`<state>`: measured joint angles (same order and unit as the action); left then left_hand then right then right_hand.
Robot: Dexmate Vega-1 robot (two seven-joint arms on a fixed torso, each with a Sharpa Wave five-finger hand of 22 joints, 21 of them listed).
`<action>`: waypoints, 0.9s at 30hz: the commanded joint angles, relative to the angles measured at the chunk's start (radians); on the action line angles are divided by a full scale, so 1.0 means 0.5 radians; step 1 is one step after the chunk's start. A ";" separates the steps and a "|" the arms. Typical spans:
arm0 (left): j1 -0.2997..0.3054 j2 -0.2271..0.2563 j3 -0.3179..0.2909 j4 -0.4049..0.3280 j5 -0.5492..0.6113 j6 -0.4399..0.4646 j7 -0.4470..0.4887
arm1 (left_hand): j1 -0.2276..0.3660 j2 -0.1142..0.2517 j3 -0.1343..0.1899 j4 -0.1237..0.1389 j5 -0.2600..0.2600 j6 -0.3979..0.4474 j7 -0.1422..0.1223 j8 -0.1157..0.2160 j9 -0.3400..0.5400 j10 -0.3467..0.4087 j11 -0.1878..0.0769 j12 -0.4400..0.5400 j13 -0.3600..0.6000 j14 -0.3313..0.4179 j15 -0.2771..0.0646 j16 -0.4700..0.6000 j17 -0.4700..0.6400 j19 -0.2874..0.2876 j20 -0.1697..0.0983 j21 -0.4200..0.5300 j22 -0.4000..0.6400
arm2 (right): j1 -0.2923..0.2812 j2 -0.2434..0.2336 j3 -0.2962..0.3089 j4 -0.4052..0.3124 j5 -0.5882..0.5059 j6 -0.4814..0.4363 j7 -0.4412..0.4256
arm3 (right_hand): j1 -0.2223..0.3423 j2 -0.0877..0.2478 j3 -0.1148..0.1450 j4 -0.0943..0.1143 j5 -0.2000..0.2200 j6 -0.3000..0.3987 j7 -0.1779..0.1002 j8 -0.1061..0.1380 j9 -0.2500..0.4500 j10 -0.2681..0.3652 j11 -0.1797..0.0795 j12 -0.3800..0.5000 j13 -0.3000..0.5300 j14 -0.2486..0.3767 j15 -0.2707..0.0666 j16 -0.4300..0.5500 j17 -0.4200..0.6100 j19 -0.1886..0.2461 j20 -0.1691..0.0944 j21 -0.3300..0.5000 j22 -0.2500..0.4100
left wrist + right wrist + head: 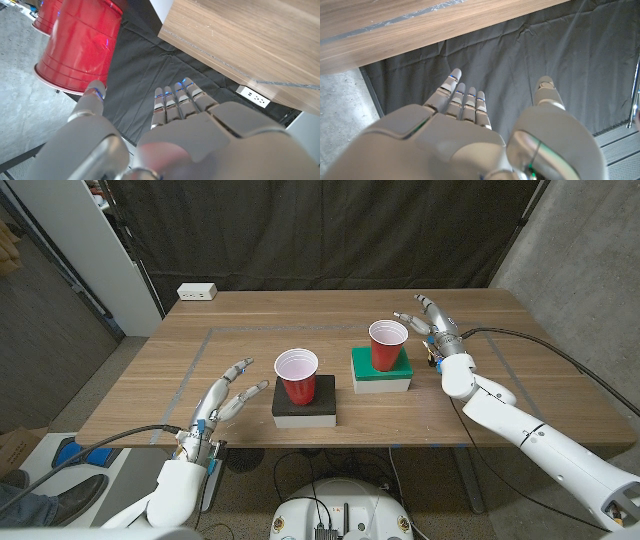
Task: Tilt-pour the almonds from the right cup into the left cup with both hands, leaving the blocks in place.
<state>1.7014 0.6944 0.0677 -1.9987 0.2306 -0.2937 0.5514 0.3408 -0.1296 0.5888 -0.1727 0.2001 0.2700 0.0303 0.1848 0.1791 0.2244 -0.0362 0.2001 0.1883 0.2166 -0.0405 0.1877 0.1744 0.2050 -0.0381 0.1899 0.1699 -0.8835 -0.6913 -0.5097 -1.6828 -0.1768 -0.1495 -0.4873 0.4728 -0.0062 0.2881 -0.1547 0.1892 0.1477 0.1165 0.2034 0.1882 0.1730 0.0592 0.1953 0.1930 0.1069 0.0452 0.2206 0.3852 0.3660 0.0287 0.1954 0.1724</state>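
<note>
Left cup [296, 375] upright on black block [306, 400], mid-table; right cup [387, 344] upright on green block [381, 369]; almonds not discernible. Left hand [225, 397] near, left of left cup, released, fingers [176, 102] spread, grasping nothing; right hand [430, 320] just right of right cup, released, fingers [462, 98] extended, not touching.

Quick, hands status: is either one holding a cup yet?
Left hand: open, fingers spread, holding nothing, short of the left cup.
Right hand: open, holding nothing, beside the right cup, not touching it.
</note>
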 commanded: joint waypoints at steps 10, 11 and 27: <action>-0.065 0.134 -0.026 0.068 0.029 -0.178 -0.288 | 0.027 -0.039 -0.025 -0.007 0.006 -0.091 0.000 -0.012 0.006 -0.066 0.008 -0.014 0.009 -0.058 -0.028 -0.012 0.012 -0.050 -0.089 -0.007 0.011 | -0.021 0.007 -0.006 -0.043 -0.016 -0.024 -0.015 | 0.010 0.014 0.001 0.016 0.005 0.006 -0.005 0.001 0.010 -0.004 -0.006 0.004 0.009 -0.004 0.003 0.007 -0.003 0.001 0.010 -0.001 0.004; -0.065 0.143 -0.031 0.057 0.044 -0.161 -0.301 | 0.029 -0.042 -0.026 -0.007 0.006 -0.089 -0.002 -0.009 0.006 -0.065 0.005 -0.013 0.009 -0.053 -0.029 -0.010 0.013 -0.045 -0.090 -0.004 0.011 | -0.023 0.005 -0.007 -0.045 -0.017 -0.023 -0.014 | 0.010 0.014 0.001 0.016 0.005 0.006 -0.005 0.001 0.010 -0.002 -0.003 0.005 0.009 -0.003 0.004 0.007 -0.003 0.001 0.010 -0.001 0.004; -0.204 0.188 0.034 0.074 0.057 -0.174 -0.452 | 0.049 -0.048 -0.037 -0.004 0.007 -0.045 0.006 0.019 0.007 0.012 0.018 0.022 0.009 0.024 -0.041 0.020 0.012 0.019 -0.126 0.021 0.010 | -0.050 -0.002 0.002 -0.086 -0.021 -0.029 -0.018 | 0.011 0.016 -0.001 0.017 0.004 0.000 -0.006 -0.002 0.010 0.002 -0.012 0.007 0.010 -0.002 0.001 0.009 -0.004 0.001 0.011 0.000 0.004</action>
<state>1.6493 0.7659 0.0601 -1.9683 0.2515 -0.3782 0.3758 0.3597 -0.1458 0.5751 -0.1725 0.2001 0.2335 0.0338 0.1859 0.1790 0.2167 -0.0257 0.2003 0.1883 0.2169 -0.0391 0.1926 0.1795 0.2026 -0.0375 0.1899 0.1698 -0.8986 -0.6880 -0.5129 -1.7101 -0.1852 -0.1576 -0.4948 0.4728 -0.0062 0.2839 -0.1505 0.1892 0.1478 0.1165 0.2034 0.1882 0.1730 0.0592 0.1953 0.1930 0.1059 0.0463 0.2206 0.3802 0.3660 0.0286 0.1955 0.1725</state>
